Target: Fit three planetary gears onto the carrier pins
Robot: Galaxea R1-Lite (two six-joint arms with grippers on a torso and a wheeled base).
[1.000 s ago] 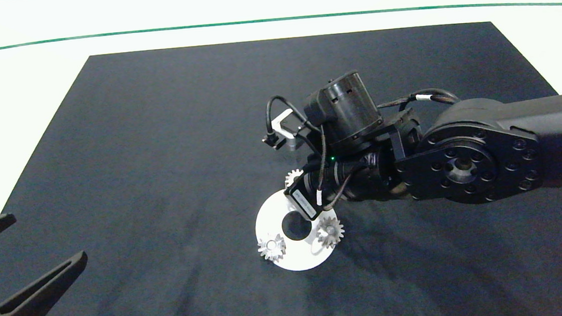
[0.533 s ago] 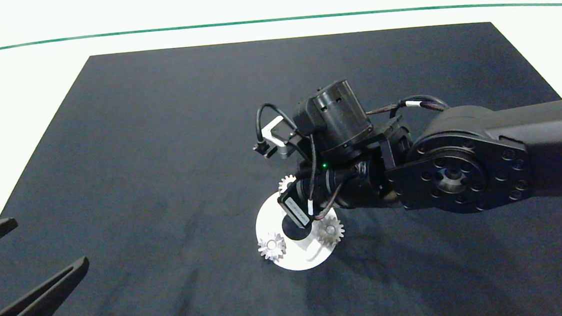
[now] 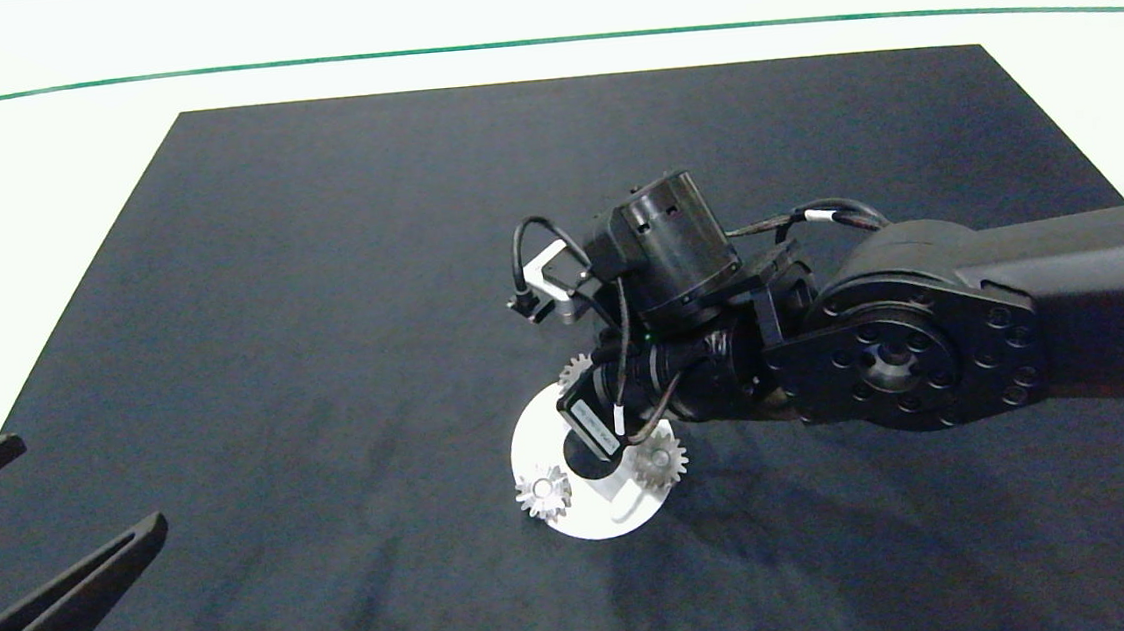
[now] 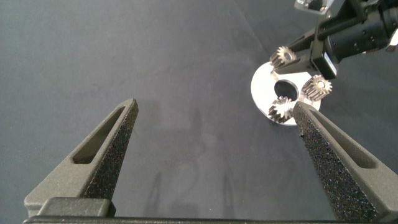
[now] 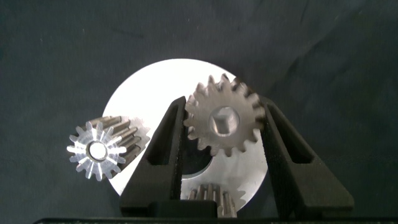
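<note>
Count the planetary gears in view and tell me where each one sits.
3. One gear on the disc's front-left, one on its front-right, and the third between the right gripper's jaws at the disc's far edge.

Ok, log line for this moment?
right hand: holds third gear over carrier disc | two gears seated | left hand: open, parked
</note>
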